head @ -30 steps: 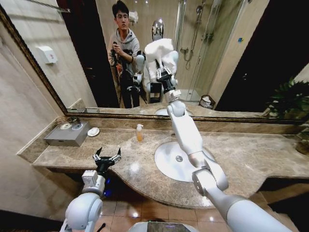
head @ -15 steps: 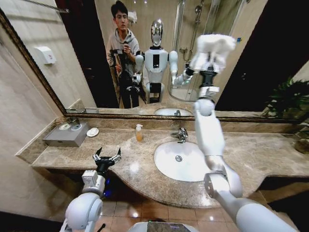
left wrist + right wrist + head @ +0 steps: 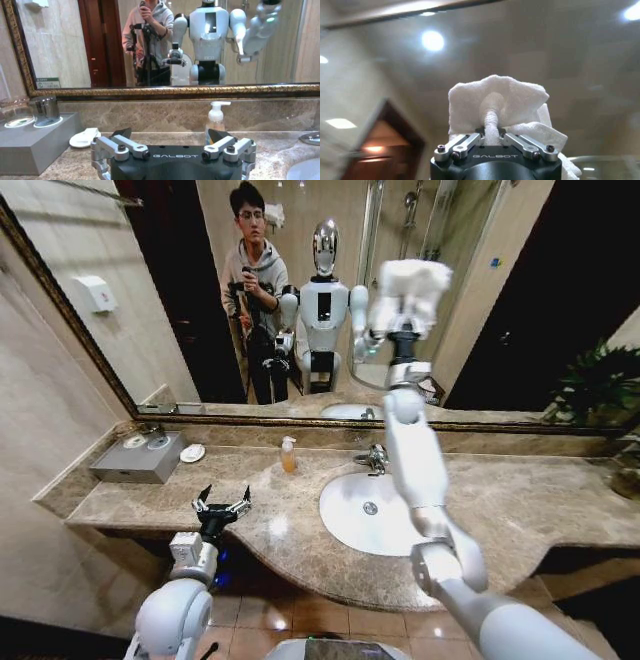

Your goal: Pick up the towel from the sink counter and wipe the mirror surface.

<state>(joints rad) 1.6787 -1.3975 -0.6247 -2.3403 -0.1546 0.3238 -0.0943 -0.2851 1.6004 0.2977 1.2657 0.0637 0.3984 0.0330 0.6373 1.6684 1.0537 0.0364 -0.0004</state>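
Note:
My right arm reaches up over the basin and presses the white towel [image 3: 408, 288] against the mirror [image 3: 520, 290]. The right gripper [image 3: 404, 325] is shut on the towel; in the right wrist view a fold of the towel [image 3: 502, 103] is pinched by the right gripper [image 3: 491, 139]. My left gripper [image 3: 222, 507] hovers low over the front left of the sink counter [image 3: 520, 500], open and holding nothing. In the left wrist view the left gripper [image 3: 171, 135] faces the mirror [image 3: 65, 48] with its jaws spread apart.
An oval white basin [image 3: 375, 515] with a chrome tap [image 3: 376, 457] lies under my right arm. A soap pump bottle [image 3: 288, 454], a white soap dish [image 3: 192, 452] and a grey tray with cups [image 3: 140, 457] stand at the counter's back left. A plant [image 3: 600, 395] sits far right.
My right gripper swept the towel rightward across the mirror, then came back a little to the left. The left arm has stayed still.

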